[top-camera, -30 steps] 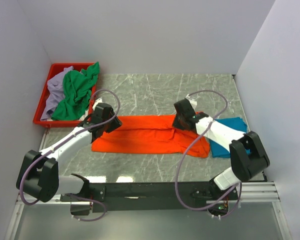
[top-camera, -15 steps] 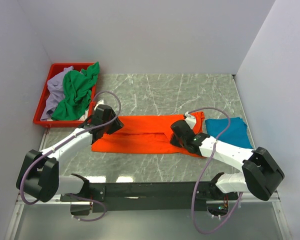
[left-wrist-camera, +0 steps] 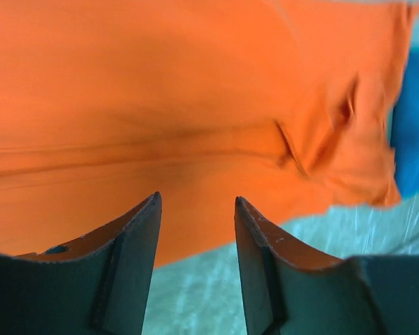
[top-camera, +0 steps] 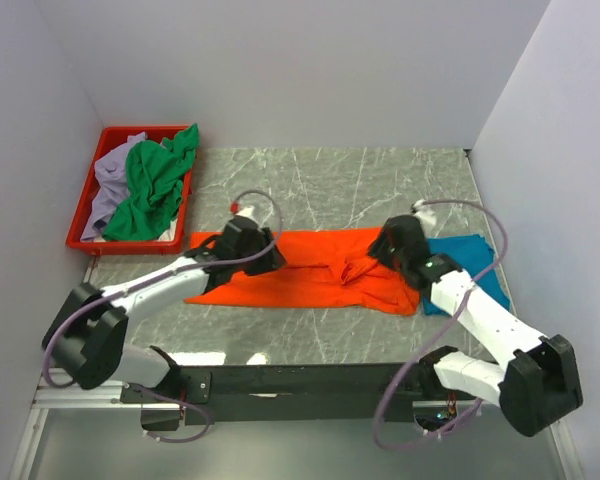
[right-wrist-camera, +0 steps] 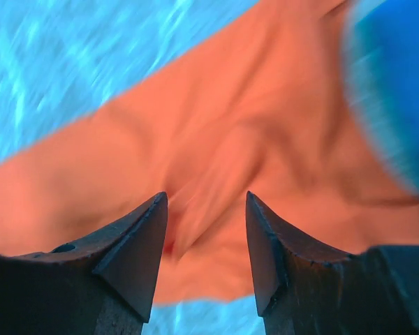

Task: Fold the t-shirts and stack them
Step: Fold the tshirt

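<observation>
Both the left gripper [left-wrist-camera: 195, 201] and right gripper [right-wrist-camera: 205, 197] are held open, empty, over the orange t-shirt [top-camera: 315, 270].

**Orange t-shirt** [top-camera: 310, 270]: soft matt cloth, creased and rumpled beneath the left claw [left-wrist-camera: 197, 199] and the right claw [right-wrist-camera: 206, 195]. The claw fingers are dark, hard, smooth and matt, and look like plastic.

**Teal t-shirt** [top-camera: 475, 262], just beside the right claw: matt cloth, lying smoother.

**Green t-shirt** [top-camera: 150, 190] and **lavender t-shirt** [top-camera: 105, 195], well beyond the left claw: crumpled matt cloth, in a red tray [top-camera: 77, 228] of smooth, slightly glossy plastic.

**Table** [top-camera: 330, 185]: grey-green, marble-veined, smooth and faintly reflective.
</observation>
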`<state>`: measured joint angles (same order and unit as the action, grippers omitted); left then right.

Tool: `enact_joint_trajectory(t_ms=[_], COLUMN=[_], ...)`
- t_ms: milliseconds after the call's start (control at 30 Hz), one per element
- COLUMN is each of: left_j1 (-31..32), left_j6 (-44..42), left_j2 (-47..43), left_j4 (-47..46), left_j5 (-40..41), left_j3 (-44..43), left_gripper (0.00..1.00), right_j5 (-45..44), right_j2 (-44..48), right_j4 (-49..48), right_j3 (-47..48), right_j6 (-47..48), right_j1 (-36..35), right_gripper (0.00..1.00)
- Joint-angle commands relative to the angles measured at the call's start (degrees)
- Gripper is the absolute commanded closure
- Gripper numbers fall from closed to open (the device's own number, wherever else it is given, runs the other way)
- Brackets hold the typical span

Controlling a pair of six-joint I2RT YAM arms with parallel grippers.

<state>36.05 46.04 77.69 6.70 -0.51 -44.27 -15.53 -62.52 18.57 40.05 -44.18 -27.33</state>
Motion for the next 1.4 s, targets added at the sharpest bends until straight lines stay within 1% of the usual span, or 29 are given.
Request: enact_joint_trajectory(t_ms=[0,33,67,133,167,200,267,300,500,667,800,900,933,967,1033,1133,1200,1267,1333,1367], left_j1=[6.1,8.9,10.2,12.7,14.9,15.8,18.2,18.8,22.7,24.8,25.2,25.3,25.3,25.3,25.4,25.3,25.3,25.4,25.3,25.3], left_j6=[-1.6,-1.7,-1.7,-2.0,-2.1,-2.3,-2.7,-2.8,-2.6,-1.5,-0.7,0.0,0.3,0.4,0.5,0.5,0.5,0.5,0.6,0.7], left_j2=[4.3,5.7,8.9,12.2,15.4,16.8,21.2,22.7,30.7,34.8,35.4,35.2,35.1,34.8,34.4,34.1,34.0,33.8,33.4,33.2], left_j4=[-2.3,-2.0,-0.6,1.2,2.0,3.6,5.3,7.7,13.1,17.3,17.2,16.9,16.8,16.8,16.2,16.2,15.9,15.8,15.8,15.8], left_j5=[2.0,3.0,5.1,7.4,8.6,10.4,11.9,14.1,19.1,24.4,25.6,25.9,25.9,25.9,25.7,25.3,25.0,24.7,24.5,24.6], left_j3=[-6.9,-8.4,-10.0,-15.4,-17.1,-20.6,-24.2,-27.3,-35.5,-39.0,-38.7,-38.0,-37.8,-37.6,-37.1,-36.9,-36.5,-36.2,-36.1,-35.9], left_gripper=[0.48,0.48,0.48,0.47,0.47,0.47,0.47,0.47,0.48,0.53,0.58,0.66,0.7,0.72,0.78,0.84,0.87,0.94,0.99,0.99], right_j5=[4.3,4.6,5.6,6.9,7.6,8.8,9.1,9.6,11.7,13.6,14.6,14.8,14.9,14.9,14.9,15.4,15.3,15.4,16.5,16.7], right_j2=[-1.4,-3.7,-5.1,-9.2,-10.3,-11.6,-15.0,-17.3,-24.4,-26.7,-25.5,-24.5,-24.2,-24.0,-23.2,-22.2,-20.5,-19.2,-16.9,-16.1], right_j4=[3.1,3.5,4.2,3.9,3.0,2.7,1.7,1.6,0.4,-0.6,-2.3,-2.9,-3.0,-3.4,-3.7,-4.0,-4.4,-4.6,-4.3,-4.2], right_j3=[4.1,5.2,7.5,9.2,10.2,10.8,12.3,12.9,15.9,15.6,12.7,10.5,9.4,8.8,7.6,6.2,5.3,3.7,2.6,2.1], right_j6=[8.4,9.2,10.2,10.9,11.2,11.3,11.5,11.7,12.5,12.7,12.5,12.5,12.5,12.5,12.5,12.7,12.5,12.2,12.0,11.8], right_j1=[8.8,9.7,10.6,12.2,12.6,12.9,13.7,13.9,15.2,15.2,15.2,15.2,15.2,15.2,15.3,15.2,15.2,15.3,15.2,15.3], right_gripper=[0.44,0.44,0.44,0.45,0.45,0.45,0.45,0.45,0.46,0.48,0.5,0.52,0.53,0.55,0.55,0.61,0.72,0.84,0.9,0.94])
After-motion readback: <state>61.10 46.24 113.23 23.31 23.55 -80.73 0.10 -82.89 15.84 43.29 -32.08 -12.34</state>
